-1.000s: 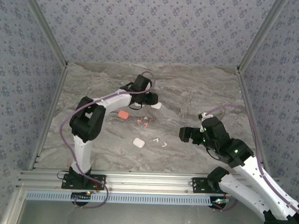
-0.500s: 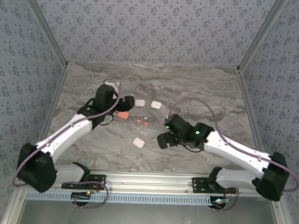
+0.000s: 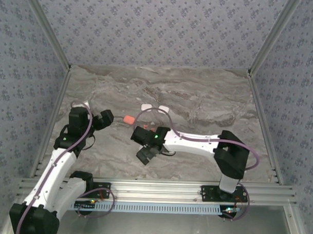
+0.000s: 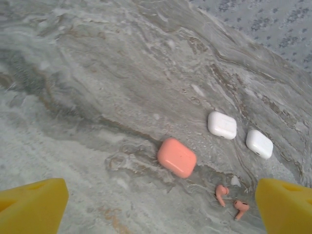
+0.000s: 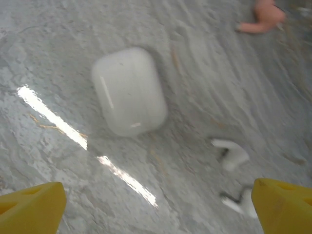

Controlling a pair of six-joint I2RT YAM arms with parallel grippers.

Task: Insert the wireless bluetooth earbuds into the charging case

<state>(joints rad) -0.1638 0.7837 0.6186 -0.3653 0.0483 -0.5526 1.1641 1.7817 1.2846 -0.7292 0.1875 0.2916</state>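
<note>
**Both jaws wide apart, earbuds loose on the counter**

Left jaws: apart and holding nothing. Their yellow fingertips (image 4: pixel 29 204) sit at the two lower corners of the left wrist view. In the top view these jaws are over the left side of the counter (image 3: pixel 208 98).

- The coral case (image 4: pixel 176 157) is shut and lies flat, ahead of the left jaws and roughly midway between the fingertips, well clear of both.
- Two white cases (image 4: pixel 222 125) are also shut and lie side by side, beyond and to the right of the coral one, not touching it.
- The right-hand white case has a tiny dark dot on its near edge. No writing on any case is large enough to read.
- Two coral earbuds (image 4: pixel 222 194) lie loose on the stone, just right of the coral case and just inside the right fingertip.

Right jaws: apart and holding nothing, with a fingertip (image 5: pixel 31 207) at each lower corner of the right wrist view. In the top view they are near the centre of the counter.

- A lone white case (image 5: pixel 129 91) is shut and lies ahead of the right jaws, left of centre.
- Two white earbuds (image 5: pixel 231 155) lie loose to the right of that case, the nearer one close to the right fingertip.
- One of the two coral buds (image 5: pixel 262 18) is blurred at the far right corner.
</note>
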